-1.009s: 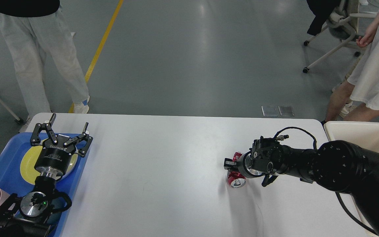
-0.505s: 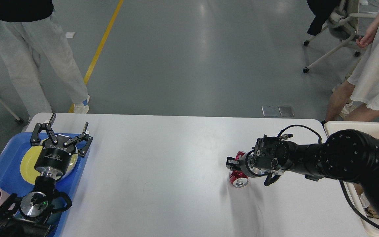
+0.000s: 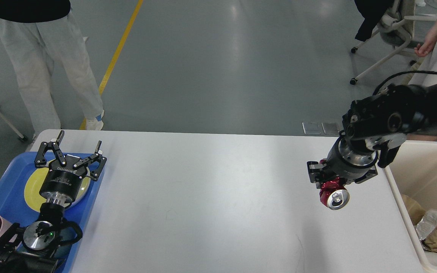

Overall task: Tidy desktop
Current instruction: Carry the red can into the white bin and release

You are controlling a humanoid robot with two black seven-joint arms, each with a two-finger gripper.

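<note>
Desktop [image 3: 211, 197]: smooth matte white, long axis left-right.
Right gripper [image 3: 326, 182]: pinching a crushed red can [image 3: 333, 195], silver end toward us.
Left gripper [image 3: 70, 149]: spread over blue tray [image 3: 2, 189].

The right end effector [image 3: 326, 185], which a second ago sits low at the white rectangular surface [image 3: 211, 197] around a crushed red aluminium drink can [image 3: 333, 194] lying there, is now raised and swung to the right, close to the cream plastic bin [image 3: 408, 212]. The can is off the surface and goes with it, clamped between the fingers, its silver end facing the camera. The black right arm [image 3: 400, 113] now enters higher, crossing above the bin's far edge, so more of the bin's inside shows, with crumpled brown paper and foil [image 3: 436, 231]. The person in white trousers [image 3: 47, 57] at the far left shifts stance slightly.
</note>
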